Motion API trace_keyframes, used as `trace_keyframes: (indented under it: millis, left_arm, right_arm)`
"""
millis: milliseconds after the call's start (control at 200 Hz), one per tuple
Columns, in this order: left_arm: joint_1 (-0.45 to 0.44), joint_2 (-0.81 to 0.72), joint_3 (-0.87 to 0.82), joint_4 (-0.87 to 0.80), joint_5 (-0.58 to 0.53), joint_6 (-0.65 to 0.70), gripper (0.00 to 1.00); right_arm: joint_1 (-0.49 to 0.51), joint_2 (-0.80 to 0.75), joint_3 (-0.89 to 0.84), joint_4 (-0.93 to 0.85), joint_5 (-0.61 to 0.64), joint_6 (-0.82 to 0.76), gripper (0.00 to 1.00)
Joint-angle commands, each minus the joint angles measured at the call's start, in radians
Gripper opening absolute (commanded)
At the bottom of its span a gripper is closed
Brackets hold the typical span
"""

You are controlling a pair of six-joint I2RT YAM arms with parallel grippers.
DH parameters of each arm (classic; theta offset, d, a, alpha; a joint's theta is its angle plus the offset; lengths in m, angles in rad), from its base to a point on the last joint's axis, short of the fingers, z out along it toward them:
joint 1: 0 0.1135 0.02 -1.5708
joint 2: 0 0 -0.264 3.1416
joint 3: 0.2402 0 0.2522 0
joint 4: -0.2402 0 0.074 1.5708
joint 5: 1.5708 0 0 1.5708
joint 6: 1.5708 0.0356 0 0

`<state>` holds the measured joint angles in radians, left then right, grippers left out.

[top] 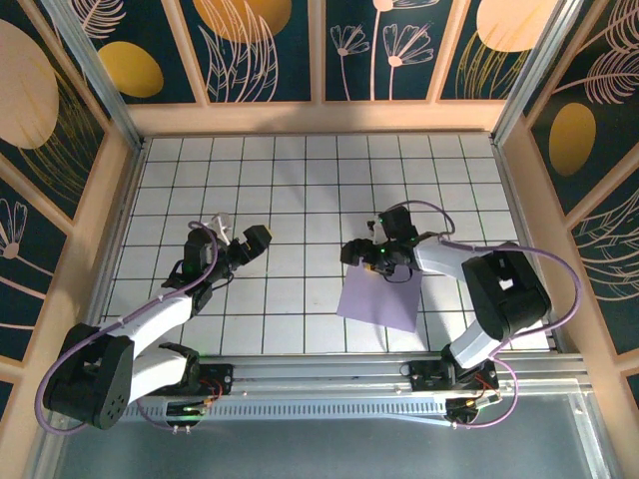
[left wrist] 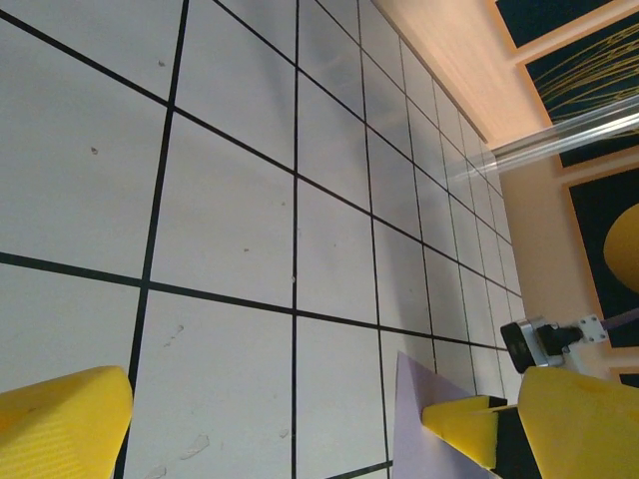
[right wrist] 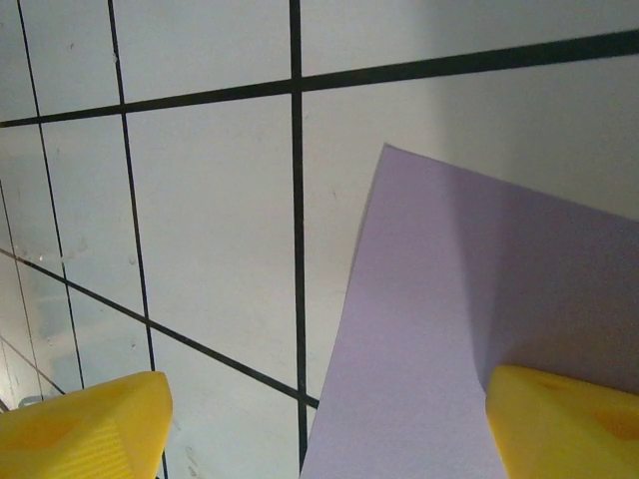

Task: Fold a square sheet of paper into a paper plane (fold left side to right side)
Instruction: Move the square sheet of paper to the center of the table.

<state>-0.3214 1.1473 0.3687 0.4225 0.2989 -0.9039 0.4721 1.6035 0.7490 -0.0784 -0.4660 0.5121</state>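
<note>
On the table (top: 300, 180), white tiles with thin black lines make a regular grid, and some small marks and scratches show on them in the wrist views. Pale wooden boards (top: 319, 117) close the table on three sides. Behind them stand dark blue walls (top: 270, 50) with yellow and orange ovals and thin drawings of plants. A metal rail (top: 329, 374) runs along the near edge, and both arms are fixed to it.

The square sheet of paper (top: 379, 299) lies on the right half of the table, near the front rail, a little turned against the grid lines. It is plain pale purple and shows no fold.

The right gripper (top: 364, 254) is low over the far left corner of the sheet. Its yellow fingers (right wrist: 564, 419) stand wide apart, one over the paper (right wrist: 449, 329) and the other over bare tile, and they hold nothing. Whether the finger touches the paper, I cannot tell.

The left gripper (top: 240, 238) is over the left half of the table, well apart from the sheet. Its jaws are also wide, with nothing held between them.
</note>
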Motion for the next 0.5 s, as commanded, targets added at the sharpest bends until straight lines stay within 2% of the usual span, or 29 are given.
trace_keyframes:
  millis: [0, 495]
  left_arm:
    - [-0.006, -0.026, 0.012, -0.014, -0.018, 0.006, 0.99]
    - [-0.006, -0.055, 0.036, -0.071, -0.032, 0.033, 0.99]
  right_arm:
    - [0.027, 0.076, 0.053, -0.004, 0.013, -0.007, 0.84]
    - [0.125, 0.398, 0.461, -0.068, -0.031, -0.12, 0.84]
